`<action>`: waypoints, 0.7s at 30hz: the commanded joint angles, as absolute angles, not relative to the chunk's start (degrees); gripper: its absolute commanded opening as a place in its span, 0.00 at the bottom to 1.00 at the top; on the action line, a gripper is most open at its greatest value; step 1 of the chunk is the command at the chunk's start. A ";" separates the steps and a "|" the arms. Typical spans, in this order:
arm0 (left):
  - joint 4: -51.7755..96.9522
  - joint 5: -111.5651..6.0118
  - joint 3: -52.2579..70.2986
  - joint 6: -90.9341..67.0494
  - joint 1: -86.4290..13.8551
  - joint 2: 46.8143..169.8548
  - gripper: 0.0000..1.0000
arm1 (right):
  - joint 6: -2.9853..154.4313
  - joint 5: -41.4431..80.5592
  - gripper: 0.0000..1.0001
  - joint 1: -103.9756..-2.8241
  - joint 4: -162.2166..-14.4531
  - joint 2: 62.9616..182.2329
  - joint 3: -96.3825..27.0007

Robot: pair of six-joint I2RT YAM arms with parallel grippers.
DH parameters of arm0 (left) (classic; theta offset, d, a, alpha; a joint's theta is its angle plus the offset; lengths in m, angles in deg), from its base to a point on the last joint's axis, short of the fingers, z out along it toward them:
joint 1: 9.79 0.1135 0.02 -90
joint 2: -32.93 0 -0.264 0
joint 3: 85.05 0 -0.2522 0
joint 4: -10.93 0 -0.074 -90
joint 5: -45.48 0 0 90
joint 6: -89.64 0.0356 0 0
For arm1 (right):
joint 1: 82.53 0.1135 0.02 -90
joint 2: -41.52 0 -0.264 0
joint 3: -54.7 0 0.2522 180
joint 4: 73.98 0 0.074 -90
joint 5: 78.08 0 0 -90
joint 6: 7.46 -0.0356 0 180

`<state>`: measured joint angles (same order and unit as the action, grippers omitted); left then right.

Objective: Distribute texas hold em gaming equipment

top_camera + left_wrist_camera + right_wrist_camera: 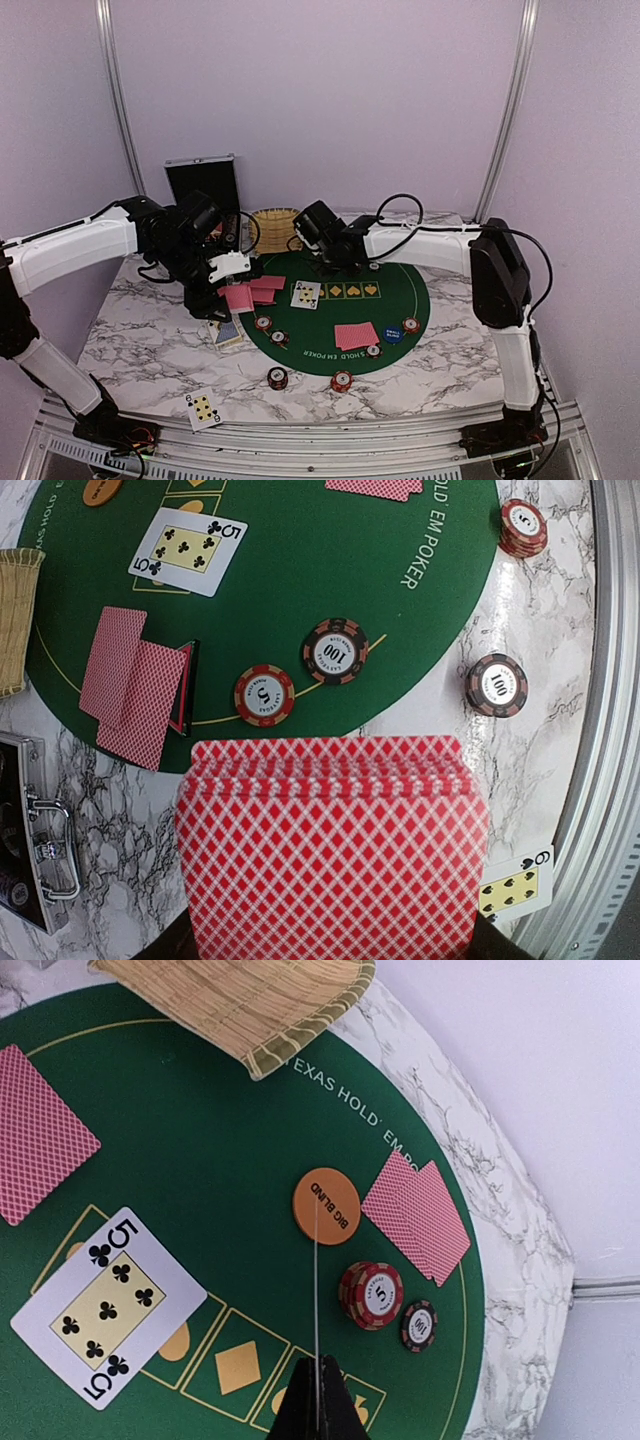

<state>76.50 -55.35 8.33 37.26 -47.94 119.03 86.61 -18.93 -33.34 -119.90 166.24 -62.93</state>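
Observation:
My left gripper point(230, 297) holds a deck of red-backed cards point(330, 850) that fills the lower left wrist view and hides its fingers, above the mat's left edge. My right gripper point(318, 1365) is shut on a single card point(317, 1290), seen edge-on, over the green mat point(350, 300). Under it lie an orange Big Blind disc point(326, 1205), two face-down cards point(415, 1215) and a chip stack point(371, 1295). A five of clubs point(187, 550) lies face up. Two face-down cards point(130, 685) lie next to a dark triangular marker point(186, 685).
A wicker basket point(275, 222) and an upright black case point(203, 185) stand behind the mat. A blue disc point(392, 333) and another card pair point(357, 335) lie at the mat's front. Chips point(277, 377) and a face-up six of spades point(204, 410) rest on the marble.

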 commanded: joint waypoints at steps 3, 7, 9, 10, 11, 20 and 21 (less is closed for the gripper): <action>76.94 -56.33 8.38 37.66 -47.92 116.52 0.03 | 96.65 -28.48 0.00 -31.09 -116.26 168.52 -63.93; 77.08 -56.28 8.35 37.69 -47.92 116.43 0.03 | 99.38 -27.53 0.00 -29.05 -115.84 170.74 -63.13; 77.07 -56.35 8.37 37.74 -47.89 116.49 0.03 | 99.98 -27.56 0.04 -27.72 -116.51 171.94 -63.01; 77.07 -56.44 8.34 37.78 -47.90 116.44 0.03 | 100.21 -27.22 0.05 -27.12 -116.52 172.29 -62.63; 77.07 -56.63 8.25 37.78 -47.93 116.48 0.03 | 100.28 -26.68 0.06 -26.67 -116.36 172.56 -62.11; 77.21 -56.54 7.97 37.87 -47.93 116.88 0.03 | 98.27 -22.36 0.09 -25.67 -115.30 172.74 -58.57; 77.17 -56.50 7.98 37.87 -47.93 116.94 0.03 | 98.20 -22.20 0.10 -25.68 -115.26 172.69 -58.29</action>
